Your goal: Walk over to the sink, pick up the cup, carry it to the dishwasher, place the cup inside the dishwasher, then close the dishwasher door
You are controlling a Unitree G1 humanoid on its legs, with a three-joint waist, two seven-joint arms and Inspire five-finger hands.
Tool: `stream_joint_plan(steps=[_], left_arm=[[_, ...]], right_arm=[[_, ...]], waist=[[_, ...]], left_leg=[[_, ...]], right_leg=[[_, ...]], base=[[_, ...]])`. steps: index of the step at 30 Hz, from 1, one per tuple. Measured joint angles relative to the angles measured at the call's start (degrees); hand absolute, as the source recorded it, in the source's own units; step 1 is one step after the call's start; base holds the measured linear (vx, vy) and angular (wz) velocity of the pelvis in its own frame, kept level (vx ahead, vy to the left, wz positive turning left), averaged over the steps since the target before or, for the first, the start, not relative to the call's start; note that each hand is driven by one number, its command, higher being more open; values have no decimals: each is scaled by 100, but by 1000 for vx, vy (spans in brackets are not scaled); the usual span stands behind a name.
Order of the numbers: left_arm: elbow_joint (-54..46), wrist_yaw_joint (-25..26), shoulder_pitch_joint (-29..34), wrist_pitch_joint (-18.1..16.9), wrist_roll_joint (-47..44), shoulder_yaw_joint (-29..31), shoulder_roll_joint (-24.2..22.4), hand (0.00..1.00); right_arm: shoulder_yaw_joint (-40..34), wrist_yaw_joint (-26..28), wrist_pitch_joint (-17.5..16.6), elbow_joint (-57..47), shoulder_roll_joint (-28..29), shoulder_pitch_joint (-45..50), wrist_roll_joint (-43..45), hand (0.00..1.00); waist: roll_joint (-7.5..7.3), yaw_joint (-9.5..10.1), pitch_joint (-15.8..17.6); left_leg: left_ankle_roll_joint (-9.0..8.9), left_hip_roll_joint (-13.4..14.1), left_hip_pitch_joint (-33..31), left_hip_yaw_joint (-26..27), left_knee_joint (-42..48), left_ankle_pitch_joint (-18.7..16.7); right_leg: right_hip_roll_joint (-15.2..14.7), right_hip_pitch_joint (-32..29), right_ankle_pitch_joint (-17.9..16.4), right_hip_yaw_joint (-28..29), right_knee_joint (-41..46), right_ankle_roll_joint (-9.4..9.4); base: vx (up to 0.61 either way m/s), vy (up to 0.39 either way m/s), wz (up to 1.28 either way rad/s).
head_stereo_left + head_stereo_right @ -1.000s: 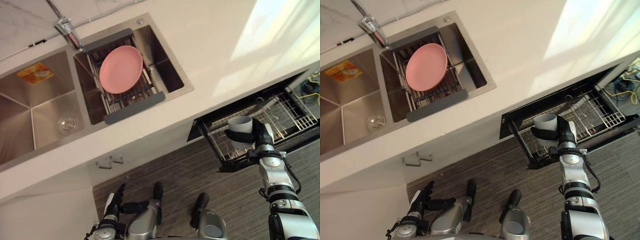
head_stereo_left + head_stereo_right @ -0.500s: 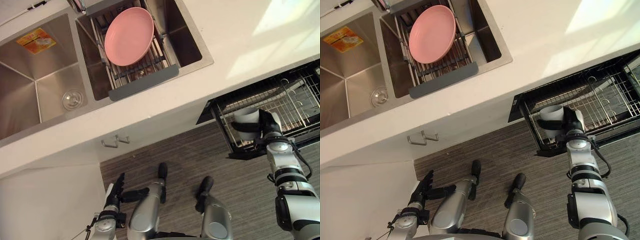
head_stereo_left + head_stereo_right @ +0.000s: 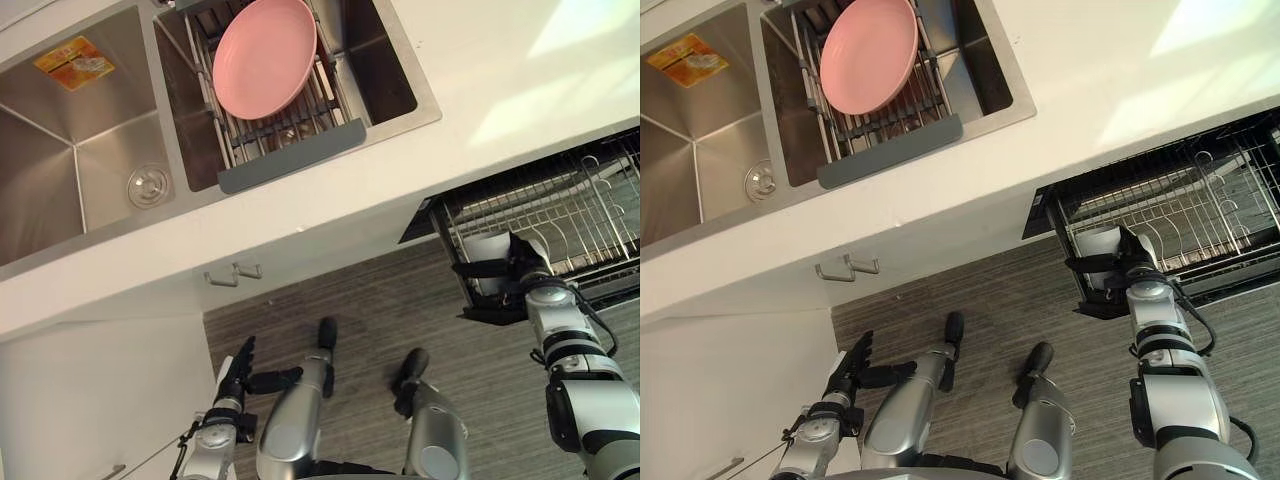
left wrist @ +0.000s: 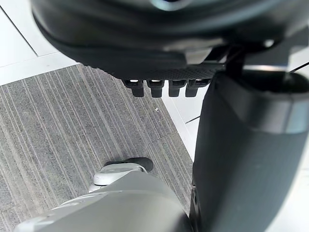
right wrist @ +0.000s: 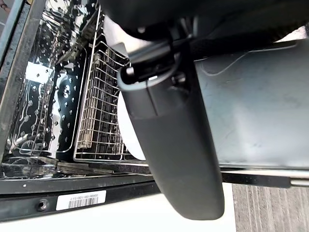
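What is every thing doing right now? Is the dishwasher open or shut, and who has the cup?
dishwasher: open, wire basket showing.
cup: set down at the front of the wire basket.
right hand: fingers spread open, letting go of the cup.
left hand: open, low near the floor, holding nothing.
pink plate: lying on the rack in the sink.

Bright light (image 3: 580,25), perhaps from a window, is falling across the smooth white countertop (image 3: 500,70) above the grey striped plank floor (image 3: 370,295).
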Motion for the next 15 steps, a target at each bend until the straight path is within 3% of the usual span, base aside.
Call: stream_joint_plan(steps=[6,9,15], left_arm=[[36,141,1,4,7,-2,5,100],[149,219,4,33,34,-1,6,100],[188,225,340,159,259,90,37,100]], right_arm=[[-188,-471,-201,-435,225,164,601,100],[-510,-890,-559,-1269,480,600,603,100],[-752,-1357,-940,-2643,1065,1584,535,100]], waist=[[-62,-26,39],[-116,-98,59],[-408,-213,-300]], left_leg=[[6,49,239,144,-39,-42],[12,58,603,223,-193,-59],[11,125,1310,564,-580,-73]], right_leg=[[28,134,-7,146,-5,5],[53,462,7,200,-152,29],[175,989,131,441,-673,105]], base=[[-11,2,-13],[27,-10,-15],[113,-25,-27]])
